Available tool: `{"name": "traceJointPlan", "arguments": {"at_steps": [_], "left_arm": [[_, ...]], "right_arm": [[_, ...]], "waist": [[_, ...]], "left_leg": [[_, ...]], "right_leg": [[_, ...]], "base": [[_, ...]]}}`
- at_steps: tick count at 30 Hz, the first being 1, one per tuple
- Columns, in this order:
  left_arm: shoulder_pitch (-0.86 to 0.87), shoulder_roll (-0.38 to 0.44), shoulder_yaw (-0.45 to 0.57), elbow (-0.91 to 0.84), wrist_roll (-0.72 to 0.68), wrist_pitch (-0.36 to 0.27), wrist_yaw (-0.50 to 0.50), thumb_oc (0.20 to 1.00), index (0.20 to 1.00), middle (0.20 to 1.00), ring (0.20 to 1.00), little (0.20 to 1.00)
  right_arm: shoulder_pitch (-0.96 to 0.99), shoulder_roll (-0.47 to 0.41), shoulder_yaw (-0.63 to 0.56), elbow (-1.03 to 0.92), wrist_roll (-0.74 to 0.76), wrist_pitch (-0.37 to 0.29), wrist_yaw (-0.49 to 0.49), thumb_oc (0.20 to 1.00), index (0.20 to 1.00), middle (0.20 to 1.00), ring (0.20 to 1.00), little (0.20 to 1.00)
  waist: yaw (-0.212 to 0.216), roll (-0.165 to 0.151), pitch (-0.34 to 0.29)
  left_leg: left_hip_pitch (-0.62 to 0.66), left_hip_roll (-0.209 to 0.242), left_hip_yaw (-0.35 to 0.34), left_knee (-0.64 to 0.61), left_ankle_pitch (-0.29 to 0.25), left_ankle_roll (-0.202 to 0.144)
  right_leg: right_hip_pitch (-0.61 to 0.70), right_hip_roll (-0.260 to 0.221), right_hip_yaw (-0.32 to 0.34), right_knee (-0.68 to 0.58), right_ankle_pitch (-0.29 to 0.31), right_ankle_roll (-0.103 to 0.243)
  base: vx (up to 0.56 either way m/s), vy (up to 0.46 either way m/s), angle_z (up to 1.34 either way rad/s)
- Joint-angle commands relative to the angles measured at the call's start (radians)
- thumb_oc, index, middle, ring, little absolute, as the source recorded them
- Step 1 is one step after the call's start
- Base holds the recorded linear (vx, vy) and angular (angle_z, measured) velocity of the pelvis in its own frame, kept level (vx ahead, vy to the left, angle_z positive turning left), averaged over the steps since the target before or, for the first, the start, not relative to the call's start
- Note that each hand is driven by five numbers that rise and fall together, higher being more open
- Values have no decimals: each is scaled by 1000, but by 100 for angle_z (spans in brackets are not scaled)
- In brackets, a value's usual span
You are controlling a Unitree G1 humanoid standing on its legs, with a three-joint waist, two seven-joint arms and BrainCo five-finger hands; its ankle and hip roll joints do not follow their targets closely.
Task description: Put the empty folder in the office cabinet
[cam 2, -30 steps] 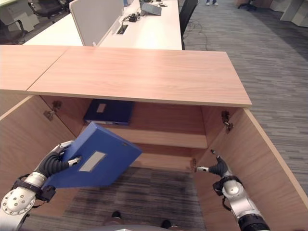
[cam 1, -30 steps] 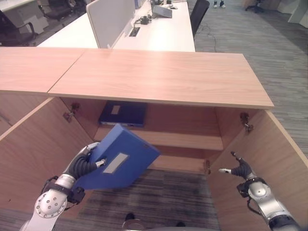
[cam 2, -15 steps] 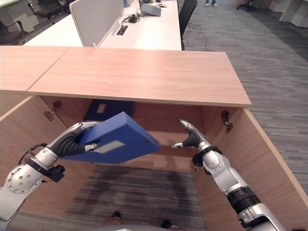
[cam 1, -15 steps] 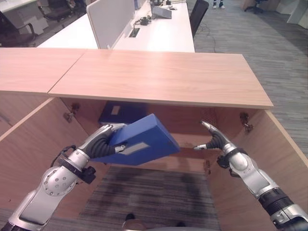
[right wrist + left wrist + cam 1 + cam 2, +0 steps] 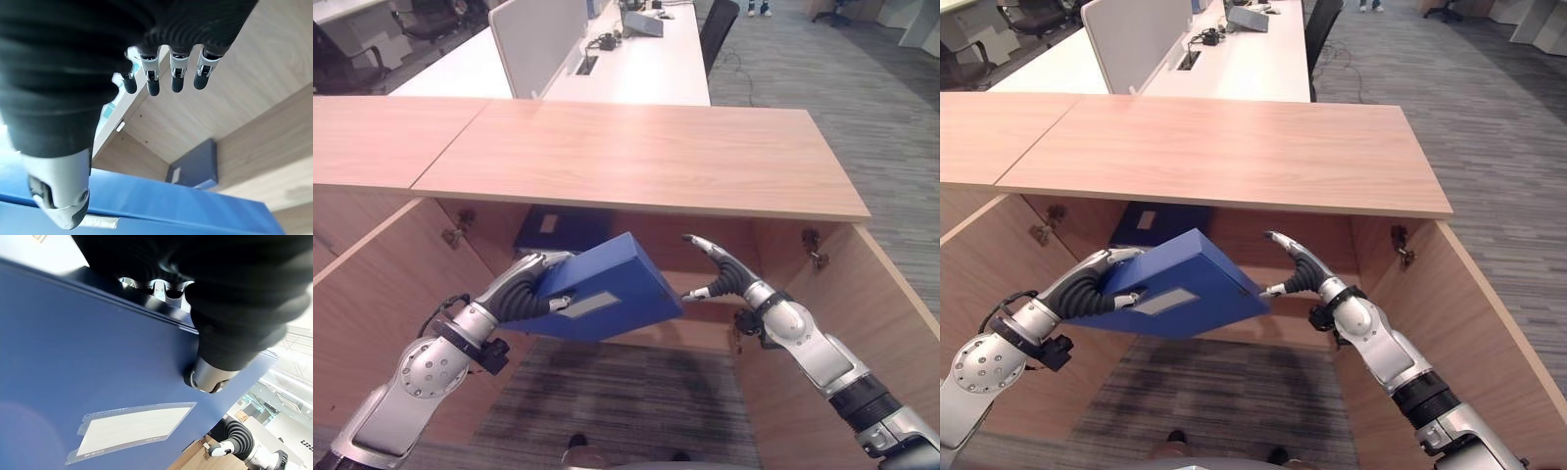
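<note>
**Blue folder held at the cabinet mouth**

Blue, stiff board, the folder (image 5: pixel 597 294) hangs before the open cabinet (image 5: pixel 646 157), left hand (image 5: pixel 530 284) clamped round its near edge. Right hand (image 5: pixel 1295 269) spread, thumb by the far corner. Likely light, slick; better supported underneath.

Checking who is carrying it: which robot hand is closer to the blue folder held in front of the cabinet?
Left. The left robot hand grips the blue folder by its near end; the right robot hand, fingers open, sits just off its far corner.
</note>
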Motion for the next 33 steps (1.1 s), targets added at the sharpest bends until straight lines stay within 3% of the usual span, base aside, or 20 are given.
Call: {"name": "traceJointPlan", "arguments": {"at_steps": [1, 14, 27, 33], "left_arm": [[-54, 27, -13, -52, -54, -62, 18, 200, 200, 200, 200, 200], [-70, -3, 7, -65, -73, -66, -3, 200, 200, 200, 200, 200], [-198, -69, -61, -139, -111, -87, 32, 200, 200, 200, 200, 200], [-315, -114, -152, -181, -150, -89, 50, 200, 200, 200, 200, 200]], "right_arm": [[-74, 43, 34, -117, 120, -63, 39, 1000, 1000, 1000, 1000, 1000], [-76, 49, 81, -77, 186, -43, 123, 1000, 1000, 1000, 1000, 1000], [-152, 174, 186, 110, 179, -29, 114, 1000, 1000, 1000, 1000, 1000], [-188, 236, 250, 198, 157, -22, 96, 1000, 1000, 1000, 1000, 1000]], "waist": [[-4, -52, -45], [4, -62, -49], [15, -68, -56], [9, -68, -61]], "left_leg": [[-92, 40, -17, 101, -5, -11], [-91, 41, -13, 100, -5, -13], [-95, 41, -13, 102, -3, -13], [-95, 42, -8, 99, -3, -13]], "right_leg": [[45, -19, 39, 8, -101, 20], [43, -22, 37, 8, -98, 22], [43, -21, 38, 8, -99, 21], [42, -22, 42, 8, -98, 22]], "base": [[0, 0, 0], [0, 0, 0], [0, 0, 0], [0, 0, 0]]}}
